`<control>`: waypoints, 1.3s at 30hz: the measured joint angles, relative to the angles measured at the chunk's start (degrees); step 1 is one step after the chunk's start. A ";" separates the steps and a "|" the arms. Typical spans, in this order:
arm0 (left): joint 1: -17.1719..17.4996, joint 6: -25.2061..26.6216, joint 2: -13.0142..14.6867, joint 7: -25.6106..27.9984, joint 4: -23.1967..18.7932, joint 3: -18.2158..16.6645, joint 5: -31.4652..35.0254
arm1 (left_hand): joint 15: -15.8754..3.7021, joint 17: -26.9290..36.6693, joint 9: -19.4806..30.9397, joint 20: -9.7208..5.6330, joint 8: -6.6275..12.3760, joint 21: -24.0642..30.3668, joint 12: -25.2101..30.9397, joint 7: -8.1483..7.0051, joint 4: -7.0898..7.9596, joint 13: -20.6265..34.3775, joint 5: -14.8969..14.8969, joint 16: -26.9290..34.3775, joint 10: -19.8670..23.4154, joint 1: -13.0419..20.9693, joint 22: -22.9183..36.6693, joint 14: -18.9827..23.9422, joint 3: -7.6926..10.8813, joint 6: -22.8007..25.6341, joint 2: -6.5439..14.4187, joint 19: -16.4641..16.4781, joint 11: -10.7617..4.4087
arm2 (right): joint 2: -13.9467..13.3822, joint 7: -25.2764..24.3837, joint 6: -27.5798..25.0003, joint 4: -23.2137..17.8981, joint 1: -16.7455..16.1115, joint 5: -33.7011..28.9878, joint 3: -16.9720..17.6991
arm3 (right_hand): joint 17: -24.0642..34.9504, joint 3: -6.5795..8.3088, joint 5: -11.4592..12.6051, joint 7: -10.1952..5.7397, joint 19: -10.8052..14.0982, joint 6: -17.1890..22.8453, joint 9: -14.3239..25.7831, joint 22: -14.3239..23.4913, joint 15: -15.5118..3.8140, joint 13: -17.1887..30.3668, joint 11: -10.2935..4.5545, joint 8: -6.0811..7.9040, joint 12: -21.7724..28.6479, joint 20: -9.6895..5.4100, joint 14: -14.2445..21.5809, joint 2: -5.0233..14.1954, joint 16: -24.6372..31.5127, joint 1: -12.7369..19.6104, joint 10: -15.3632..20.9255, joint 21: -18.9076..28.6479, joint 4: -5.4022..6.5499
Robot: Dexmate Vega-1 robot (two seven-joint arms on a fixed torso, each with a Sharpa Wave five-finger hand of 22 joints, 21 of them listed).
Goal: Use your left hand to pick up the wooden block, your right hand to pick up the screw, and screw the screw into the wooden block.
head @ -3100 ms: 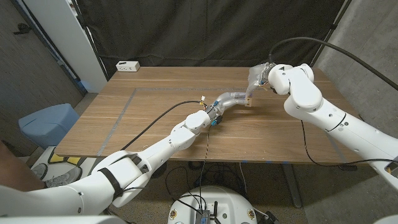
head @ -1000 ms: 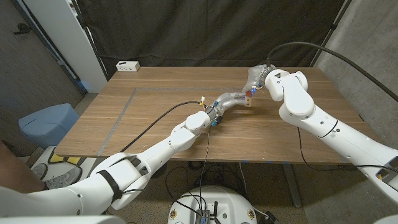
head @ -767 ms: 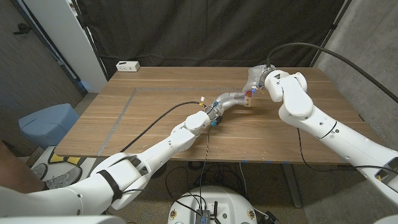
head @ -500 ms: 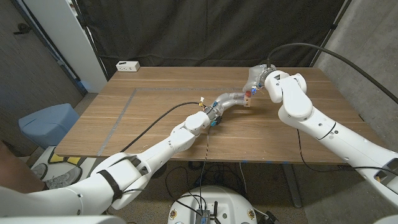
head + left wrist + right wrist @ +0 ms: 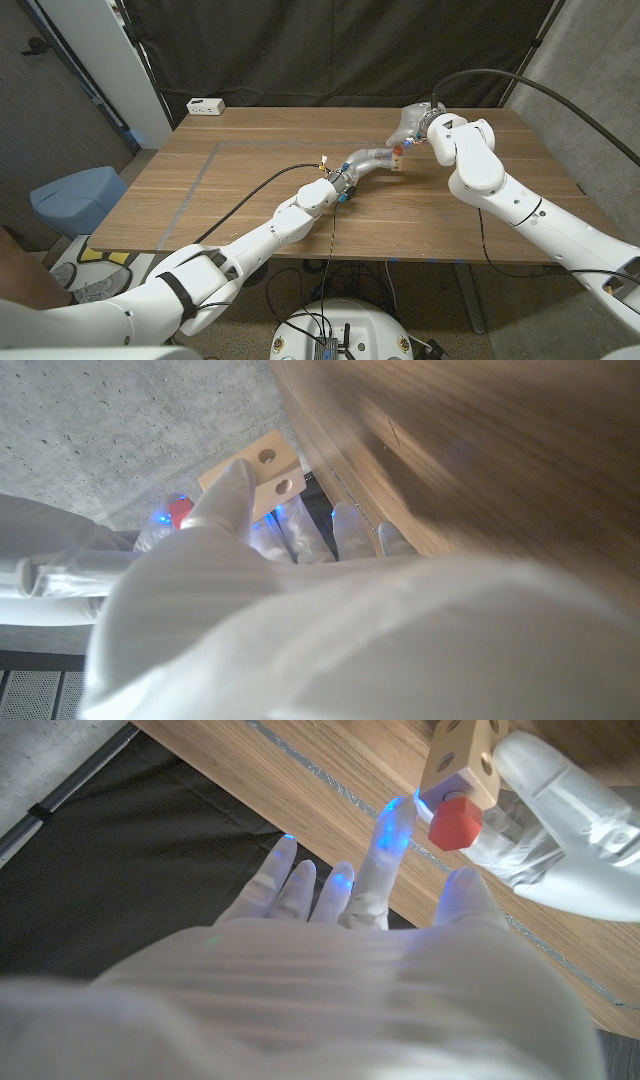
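Left robot hand (image 5: 374,160): grips wooden block (image 5: 399,157), upper middle.
Right robot hand (image 5: 400,870): fingertips near red-headed screw (image 5: 457,822); not grasping it.
Block's holes (image 5: 275,471): face the left wrist camera.

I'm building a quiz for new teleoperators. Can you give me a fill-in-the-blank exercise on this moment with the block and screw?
1. The pale wooden block with round holes is held by the robot's ____ hand.
2. The head of the red-headed screw is coloured ____.
3. The right hand is beside the screw in the block, with its fingers lit by a ____ glow.
4. The white power strip lies on the wooden table near its far ____ corner.

Missing words: left; red; blue; left
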 measured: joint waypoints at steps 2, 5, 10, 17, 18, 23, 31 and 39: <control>0.00 0.00 0.00 0.00 0.05 -0.01 0.00 | 0.00 0.00 -0.01 0.00 0.00 0.00 0.00 0.00 0.00 0.01 0.00 0.00 0.00 0.00 0.00 0.00 0.00 0.00 0.00 0.00 0.00 | 0.00 0.00 -0.01 0.00 0.00 0.22 0.00 | 0.00 -0.25 0.00 -0.02 -0.22 -1.63 0.12 0.00 0.03 0.05 0.87 -0.67 -0.19 0.23 -0.02 0.03 -0.06 -0.78 -0.51 0.00 0.25; -0.02 0.00 -0.01 0.00 0.07 -0.02 0.00 | 0.00 0.00 -0.01 0.00 0.00 0.00 0.00 0.00 0.00 0.02 -0.01 0.00 0.17 0.00 0.00 0.00 0.00 0.00 0.00 0.00 0.11 | -0.25 0.27 -0.02 -0.46 -0.05 0.50 0.27 | 0.00 -0.57 0.00 0.18 -0.93 -4.50 0.90 0.00 0.30 0.05 2.21 -1.56 -0.60 0.93 -1.21 -0.37 -0.46 -1.19 -1.85 0.00 0.10; -0.02 -0.22 -0.01 -0.28 0.08 -0.04 -0.14 | 0.00 0.00 -0.03 0.00 0.00 0.00 0.00 0.01 0.00 0.03 -0.10 0.00 0.40 -0.01 0.00 0.00 0.00 0.00 0.00 0.00 0.26 | -0.46 1.29 0.00 -0.78 -0.05 1.26 0.46 | -0.03 -1.24 0.44 0.53 -2.01 -10.35 2.24 0.00 0.43 0.05 3.55 -3.18 -0.83 2.00 -2.59 -0.46 -0.85 -1.67 -4.71 0.00 -0.14; -0.02 -0.23 0.09 -0.49 -0.12 -0.05 -0.19 | 0.00 0.00 -0.03 0.00 -0.01 0.00 0.00 0.01 -0.17 0.03 -0.19 0.00 0.40 -0.01 0.00 0.00 0.18 0.00 0.00 0.00 0.27 | -1.43 3.00 0.60 -1.92 0.27 3.14 1.19 | -0.17 -1.20 0.83 0.59 -3.70 -18.63 3.09 0.00 1.40 0.32 4.43 -5.77 -0.83 3.70 -5.44 -0.55 -1.36 -1.76 -9.43 -0.28 -1.12; -0.02 -0.23 0.12 -0.49 -0.22 -0.06 -0.20 | 0.00 0.00 -0.03 0.00 -0.01 0.00 0.00 0.01 -0.17 0.03 -0.09 0.00 0.40 -0.30 0.00 0.00 0.18 -0.01 0.28 0.00 0.27 | -1.62 3.34 0.74 -2.10 0.39 3.58 1.31 | -0.17 -1.06 0.83 0.49 -3.93 -19.66 3.09 0.00 1.53 0.32 4.55 -6.21 -0.83 3.90 -5.89 -0.08 -1.64 -1.29 -10.03 -0.28 -1.28; 0.12 -0.05 0.21 -0.49 -0.53 -0.08 -0.23 | 0.00 0.00 -0.01 0.00 -0.07 0.00 0.00 0.11 -0.17 0.03 0.01 0.00 0.39 -0.54 0.00 0.00 0.18 -0.11 0.51 0.00 0.27 | -2.20 4.60 1.32 -2.65 0.85 5.17 1.51 | -0.26 -0.45 0.83 0.20 -5.09 -22.92 3.06 0.00 2.67 0.32 4.02 -7.55 -0.83 4.66 -7.44 1.05 -1.67 -0.11 -12.71 -0.28 -2.27; 0.30 0.19 0.32 -0.49 -0.91 -0.09 -0.26 | 0.00 0.00 0.01 0.00 -0.23 0.00 0.00 0.09 -0.18 0.08 0.02 0.00 0.39 -1.70 0.00 0.00 0.18 -0.09 0.51 0.00 0.27 | -3.11 6.59 2.01 -3.38 1.74 7.04 1.52 | -0.43 1.10 0.54 -1.05 -6.17 -26.38 2.66 0.00 3.27 0.32 3.51 -9.30 -0.83 5.73 -9.89 0.85 -1.90 3.65 -16.13 -0.28 -4.26; 0.44 0.48 0.44 -0.44 -1.28 -0.08 -0.27 | 0.00 0.00 0.00 0.00 -0.22 0.00 0.16 0.09 -0.40 0.08 0.01 0.00 0.38 -2.12 0.00 0.00 0.40 -0.09 0.59 0.00 0.28 | -4.02 8.53 2.44 -3.97 2.67 8.04 1.21 | -0.42 2.08 0.11 -1.95 -6.90 -27.90 2.66 0.00 3.47 0.31 2.87 -9.96 -1.04 6.40 -11.31 0.86 -1.90 6.78 -18.38 -0.28 -5.71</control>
